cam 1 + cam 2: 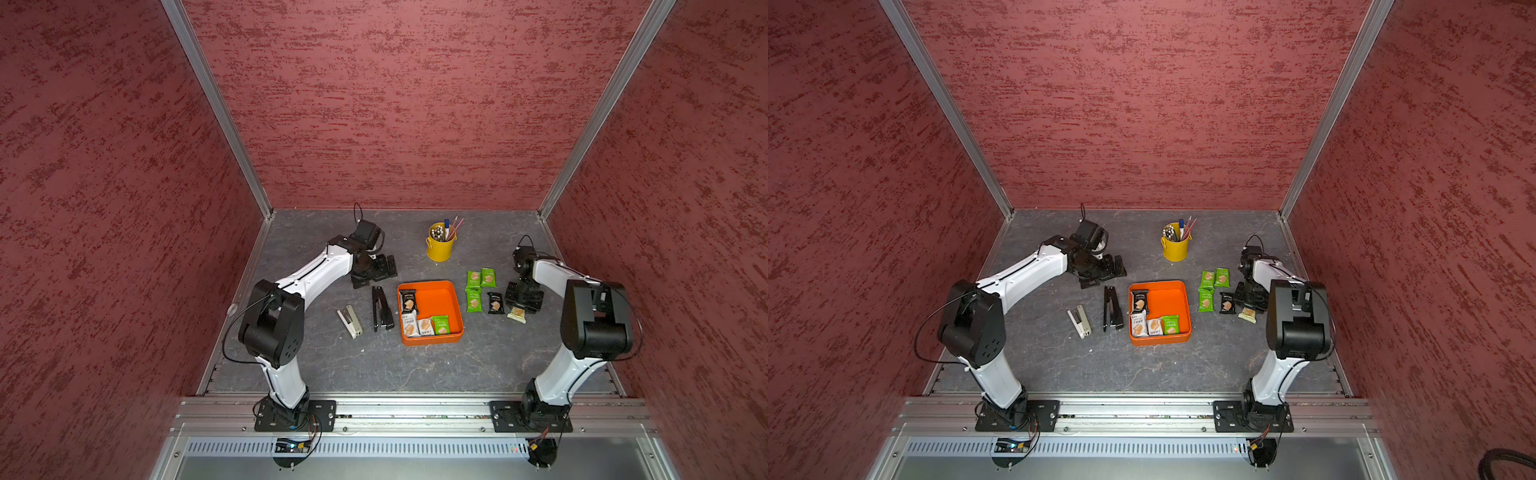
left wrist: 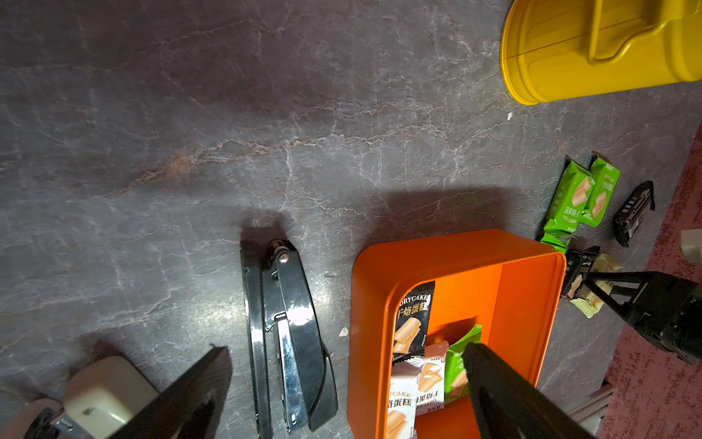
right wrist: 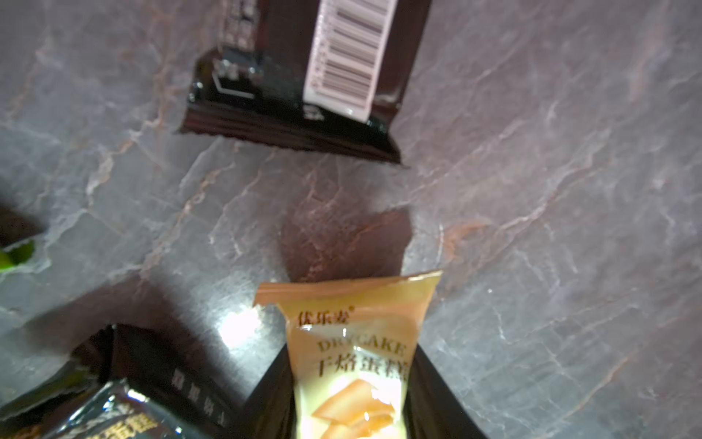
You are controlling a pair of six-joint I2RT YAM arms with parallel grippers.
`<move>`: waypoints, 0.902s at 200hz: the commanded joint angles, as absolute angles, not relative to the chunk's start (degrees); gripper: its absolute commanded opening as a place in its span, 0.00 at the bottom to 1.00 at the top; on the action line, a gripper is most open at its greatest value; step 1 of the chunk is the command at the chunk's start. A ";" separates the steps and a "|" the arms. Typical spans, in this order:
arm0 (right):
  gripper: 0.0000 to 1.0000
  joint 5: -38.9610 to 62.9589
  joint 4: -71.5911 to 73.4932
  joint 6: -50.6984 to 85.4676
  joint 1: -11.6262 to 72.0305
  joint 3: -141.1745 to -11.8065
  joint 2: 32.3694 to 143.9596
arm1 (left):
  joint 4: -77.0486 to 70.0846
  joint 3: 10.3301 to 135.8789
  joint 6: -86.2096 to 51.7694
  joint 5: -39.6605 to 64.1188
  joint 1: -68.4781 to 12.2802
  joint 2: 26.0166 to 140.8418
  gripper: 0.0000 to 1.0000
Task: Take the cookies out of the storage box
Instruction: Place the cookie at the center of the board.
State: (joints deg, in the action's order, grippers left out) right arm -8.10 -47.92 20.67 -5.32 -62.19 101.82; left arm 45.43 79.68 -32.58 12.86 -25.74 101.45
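- Both top views: four cookies (image 1: 424,326) are left in the box (image 1: 436,299), five seen beside it.
- Right gripper (image 3: 349,355): yellow packet (image 3: 353,304) is flanked by its fingers (image 3: 427,387); hold cannot be told.
- Left gripper (image 2: 345,347) is spread wide, empty.

Enclosure: 3 walls — the back wall (image 1: 395,104) at 12 o'clock, the left wall (image 1: 104,208) at 9 o'clock and the right wall (image 1: 685,208) at 3 o'clock. All carry a dull red finish with darker horizontal streaks. 2 aluminium corner posts (image 1: 216,108) rise at 11 and 1 o'clock, where the walls meet. The work surface (image 1: 374,365) is flat and dark grey, stone-patterned with pale veins. At 6 o'clock an aluminium rail (image 1: 415,415) spans the front edge. Nearer the camera lie a grey slotted strip (image 1: 415,448) and a smooth metal panel (image 1: 395,469). Lighting is even across the walls — a bright glare patch (image 3: 237,327) shows on the surface in the right wrist view.
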 commanded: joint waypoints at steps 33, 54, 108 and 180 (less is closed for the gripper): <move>0.67 -7.47 -47.66 22.01 -5.54 -61.99 96.41 | 47.45 81.81 -31.06 12.39 -26.58 101.81 1.00; 0.70 -6.76 -48.88 22.49 -4.67 -61.64 90.12 | 47.47 81.24 -30.02 13.37 -27.30 100.87 1.00; 0.98 -8.86 -49.22 23.72 3.66 -62.22 72.12 | 48.46 81.60 -28.44 13.13 -31.70 98.67 1.00; 0.99 0.28 -35.31 35.52 5.64 -60.55 64.07 | 50.25 85.46 -38.65 3.81 -45.23 99.69 1.00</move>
State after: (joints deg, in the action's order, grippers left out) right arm -4.01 -42.65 27.03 5.69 -61.80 64.18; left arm 48.82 82.91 -32.82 8.32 -41.39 99.72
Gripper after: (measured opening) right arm 0.985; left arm 0.997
